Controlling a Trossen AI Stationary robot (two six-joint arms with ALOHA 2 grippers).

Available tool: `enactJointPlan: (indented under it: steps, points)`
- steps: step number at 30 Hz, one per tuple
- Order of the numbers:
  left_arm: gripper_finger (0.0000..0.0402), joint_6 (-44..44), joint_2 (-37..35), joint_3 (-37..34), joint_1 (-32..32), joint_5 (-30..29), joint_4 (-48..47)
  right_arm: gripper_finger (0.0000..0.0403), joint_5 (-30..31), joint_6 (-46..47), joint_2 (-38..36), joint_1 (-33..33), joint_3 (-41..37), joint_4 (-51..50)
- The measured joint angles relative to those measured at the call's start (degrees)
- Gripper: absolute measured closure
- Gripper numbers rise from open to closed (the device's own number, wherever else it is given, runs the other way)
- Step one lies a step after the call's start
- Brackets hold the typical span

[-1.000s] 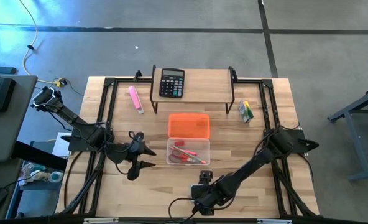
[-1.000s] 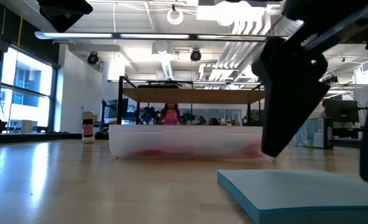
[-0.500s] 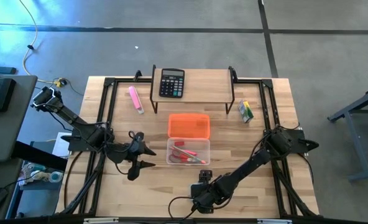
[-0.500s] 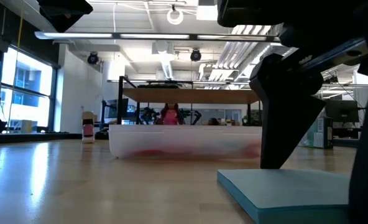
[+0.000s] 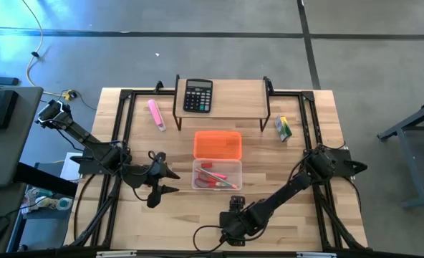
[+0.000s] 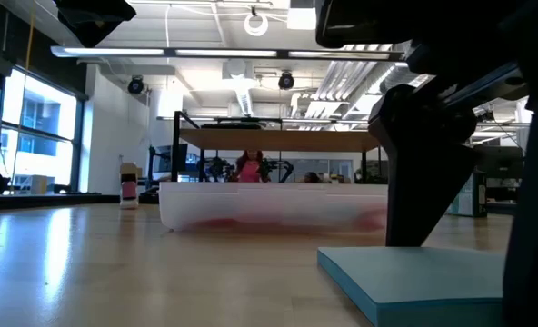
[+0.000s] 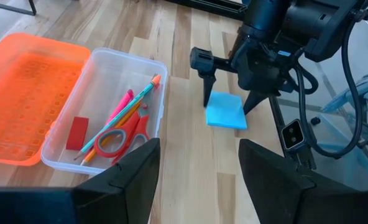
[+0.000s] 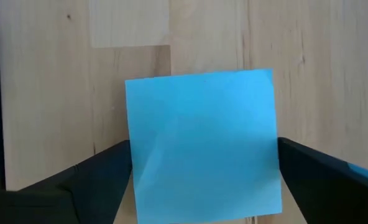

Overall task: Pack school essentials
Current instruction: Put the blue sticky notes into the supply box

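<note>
A light-blue sticky-note pad (image 8: 202,137) lies flat on the wooden table near its front edge. My right gripper (image 7: 229,106) points down over it, open, with one finger on each side of the pad (image 7: 226,113). A clear box (image 5: 217,175) holds red-handled scissors (image 7: 119,137), thin pens (image 7: 131,109) and a small red eraser (image 7: 78,132). A small yellow pack (image 5: 283,127) lies at the far right. My left gripper (image 5: 172,182) hangs open above the table to the left of the box, with nothing in it. My right gripper comes from above, pointing down. Its fingers (image 8: 103,171) stand level with two opposite edges of the pad (image 8: 129,155). I cannot tell whether they touch those edges. The pad lies flat on the table.
The orange lid (image 5: 218,144) lies upside down just beyond the box. Farther back a black calculator (image 5: 198,95) sits on a low wooden shelf. A pink marker (image 5: 156,115) lies at the far left. Black frame rails run along both table sides.
My right gripper has sunk a little toward the sticky-note pad, and its fingers now stand more upright at the pad's sides. The pad has stayed where it was.
</note>
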Motion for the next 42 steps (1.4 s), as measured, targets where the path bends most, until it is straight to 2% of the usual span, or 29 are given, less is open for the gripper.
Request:
enactJointPlan:
  steps: [8,20,32,37,42]
  points:
    - [0.0193,-0.01,0.0,0.0,0.0,0.0,0.0,0.0059,0.25,0.58,0.07,0.01,-0.07,-0.2]
    - [0.0193,-0.01,0.0,0.0,0.0,0.0,0.0,0.0062,0.8,2.87,-2.07,-0.1,-0.53,-1.37]
    - [0.0193,-0.01,0.0,-0.01,0.01,-0.01,0.0,0.0062,5.92,3.56,-7.15,-0.91,-0.4,-5.33]
    - [0.0193,-0.01,0.0,-0.02,0.0,-0.02,-0.02,0.0062,9.65,2.87,-9.87,-3.15,-0.36,-10.19]
    - [0.0193,0.0,0.0,-0.02,0.01,-0.02,0.0,0.0062,10.56,-1.29,-11.83,-6.28,-0.29,-14.93]
